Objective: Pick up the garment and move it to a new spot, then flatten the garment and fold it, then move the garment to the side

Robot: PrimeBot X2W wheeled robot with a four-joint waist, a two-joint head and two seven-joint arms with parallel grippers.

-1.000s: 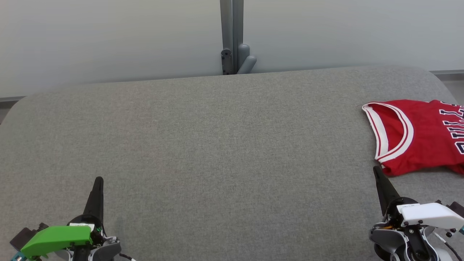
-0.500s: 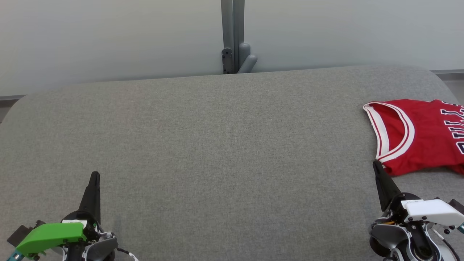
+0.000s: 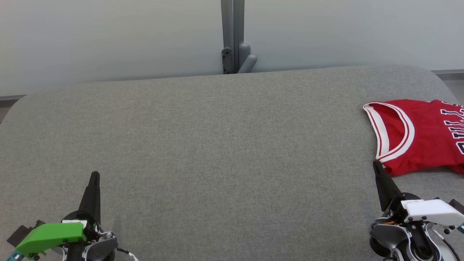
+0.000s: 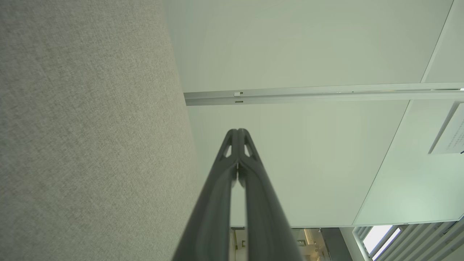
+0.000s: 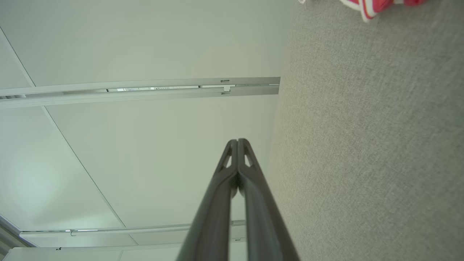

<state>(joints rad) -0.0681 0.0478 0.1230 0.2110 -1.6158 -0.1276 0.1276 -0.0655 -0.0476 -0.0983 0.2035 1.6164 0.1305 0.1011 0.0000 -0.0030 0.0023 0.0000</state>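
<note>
The garment [image 3: 424,136] is a red jersey with white trim and dark lettering. It lies folded at the right end of the grey table [image 3: 224,145], partly cut off by the head view's edge. A sliver of the garment [image 5: 369,7] shows at the top of the right wrist view. My right gripper [image 3: 377,166] is shut and empty, its tip just in front of the jersey's near left corner, close to the cloth. My left gripper [image 3: 95,175] is shut and empty at the lower left, far from the jersey. Both wrist views show the fingertips [image 4: 237,132] [image 5: 237,141] pressed together.
A pale partition wall with a grey post [image 3: 232,36] stands behind the table. The table's rounded far corners and far edge are in view. The wide grey cloth surface stretches between the two grippers.
Both grippers rose slightly a second ago and have held still since. The jersey has not moved.
</note>
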